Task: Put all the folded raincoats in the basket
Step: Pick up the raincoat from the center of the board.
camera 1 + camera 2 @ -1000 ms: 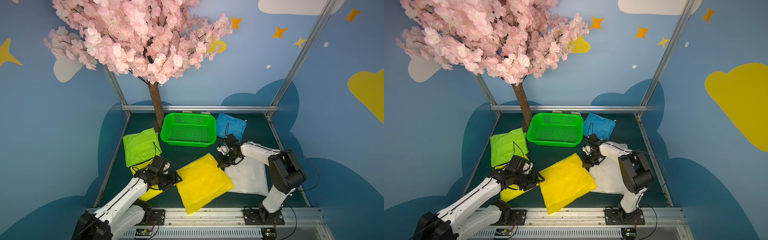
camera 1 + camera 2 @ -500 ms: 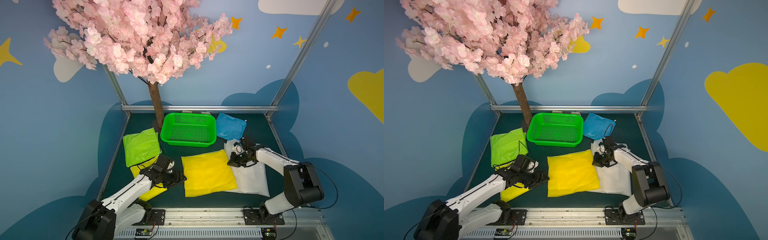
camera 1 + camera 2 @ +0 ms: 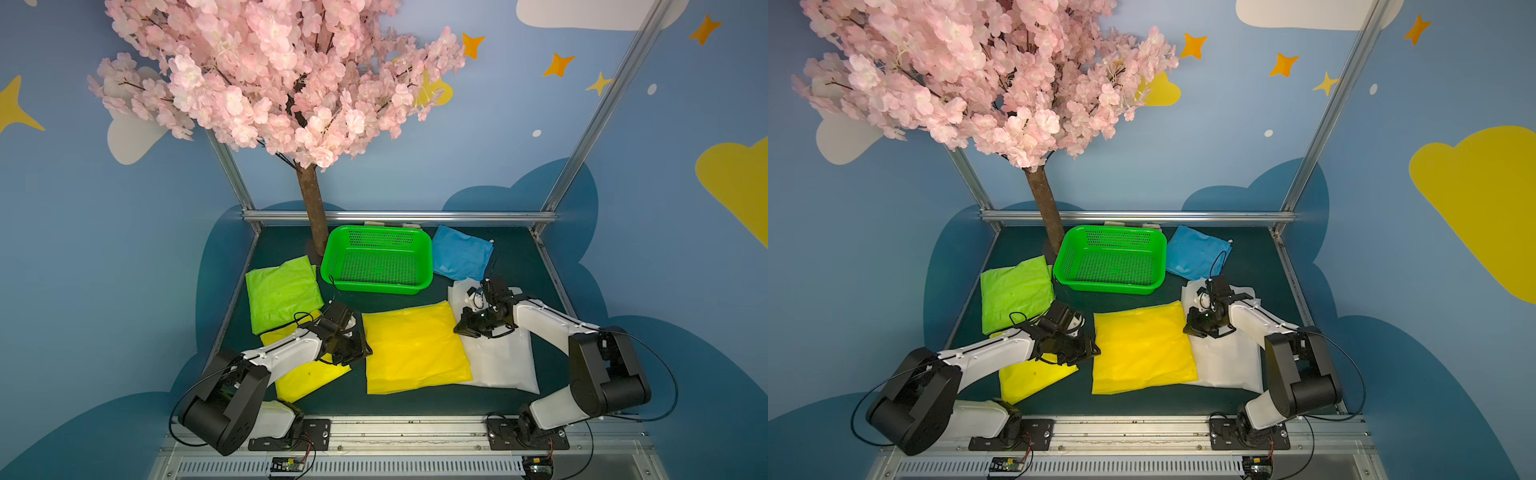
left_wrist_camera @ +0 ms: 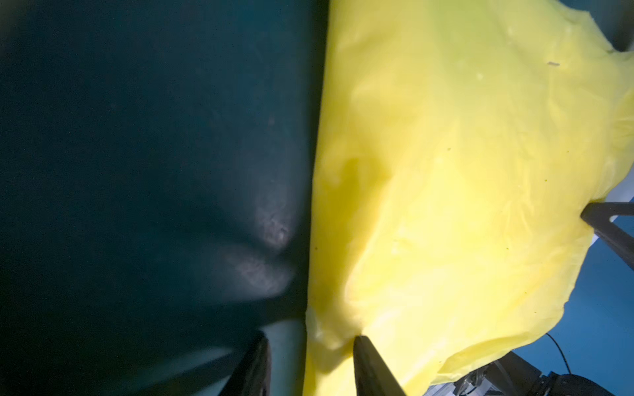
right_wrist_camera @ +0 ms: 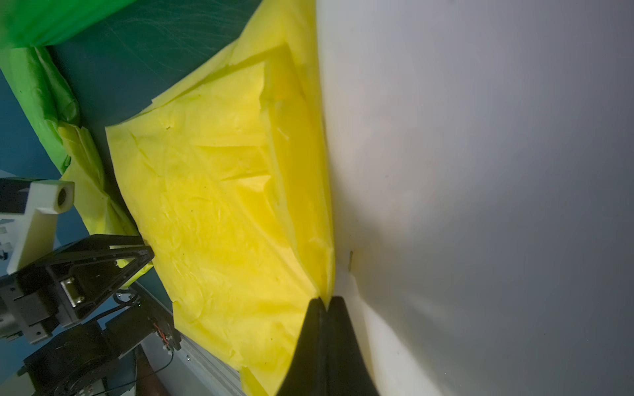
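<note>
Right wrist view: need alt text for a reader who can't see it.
The right gripper has its black fingers shut on the edge of the folded yellow raincoat, with white folded plastic alongside. The left gripper sits at the raincoat's opposite edge; a lime-green raincoat lies beyond on the dark green table.

The folded yellow raincoat lay flat between both tools: the left gripper sat at one edge, the right gripper at the opposite edge, above a white folded sheet. The basket stood beyond both, apart.
</note>
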Action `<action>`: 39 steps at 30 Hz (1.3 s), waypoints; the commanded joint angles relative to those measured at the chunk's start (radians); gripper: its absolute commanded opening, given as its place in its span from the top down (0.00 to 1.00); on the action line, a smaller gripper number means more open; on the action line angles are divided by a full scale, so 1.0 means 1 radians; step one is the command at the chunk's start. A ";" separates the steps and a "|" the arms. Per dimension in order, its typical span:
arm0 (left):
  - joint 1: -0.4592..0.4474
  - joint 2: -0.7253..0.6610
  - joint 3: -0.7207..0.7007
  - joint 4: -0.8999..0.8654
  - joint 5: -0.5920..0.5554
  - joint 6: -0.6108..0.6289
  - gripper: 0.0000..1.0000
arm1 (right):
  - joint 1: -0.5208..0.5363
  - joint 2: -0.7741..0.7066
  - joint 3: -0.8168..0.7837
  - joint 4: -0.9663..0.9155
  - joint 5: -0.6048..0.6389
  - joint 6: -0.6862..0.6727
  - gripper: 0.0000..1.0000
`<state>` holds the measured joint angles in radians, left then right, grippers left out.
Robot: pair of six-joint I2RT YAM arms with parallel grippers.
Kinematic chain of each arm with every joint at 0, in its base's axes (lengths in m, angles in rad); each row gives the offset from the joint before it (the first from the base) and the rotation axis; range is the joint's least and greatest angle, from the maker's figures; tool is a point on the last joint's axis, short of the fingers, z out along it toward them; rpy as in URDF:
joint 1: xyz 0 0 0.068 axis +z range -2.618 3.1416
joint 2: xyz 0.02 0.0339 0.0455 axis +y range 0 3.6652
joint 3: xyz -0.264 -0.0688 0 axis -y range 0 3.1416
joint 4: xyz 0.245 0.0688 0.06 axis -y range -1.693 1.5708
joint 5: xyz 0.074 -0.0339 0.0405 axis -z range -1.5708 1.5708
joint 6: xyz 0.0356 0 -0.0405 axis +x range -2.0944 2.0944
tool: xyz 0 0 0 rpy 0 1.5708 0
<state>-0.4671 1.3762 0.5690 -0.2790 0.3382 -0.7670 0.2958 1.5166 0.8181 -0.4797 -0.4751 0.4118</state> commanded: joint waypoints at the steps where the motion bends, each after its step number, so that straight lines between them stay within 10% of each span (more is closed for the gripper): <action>1: 0.002 0.043 0.020 0.040 0.001 0.024 0.64 | 0.000 -0.021 0.009 -0.019 -0.026 -0.018 1.00; 11: -0.001 0.027 0.036 0.006 0.008 0.027 0.97 | 0.005 -0.033 -0.004 -0.013 -0.067 -0.009 1.00; 27: 0.046 -0.369 0.342 -0.525 -0.190 0.108 0.98 | 0.049 -0.277 0.194 -0.225 -0.166 0.016 1.00; 39: 0.304 0.092 0.831 -0.512 -0.117 0.284 0.97 | 0.020 0.087 0.616 -0.082 -0.146 0.196 1.00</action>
<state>-0.1978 1.3914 1.3212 -0.7818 0.2298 -0.5518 0.3325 1.5185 1.3506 -0.5858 -0.6193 0.5472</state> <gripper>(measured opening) 0.074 0.041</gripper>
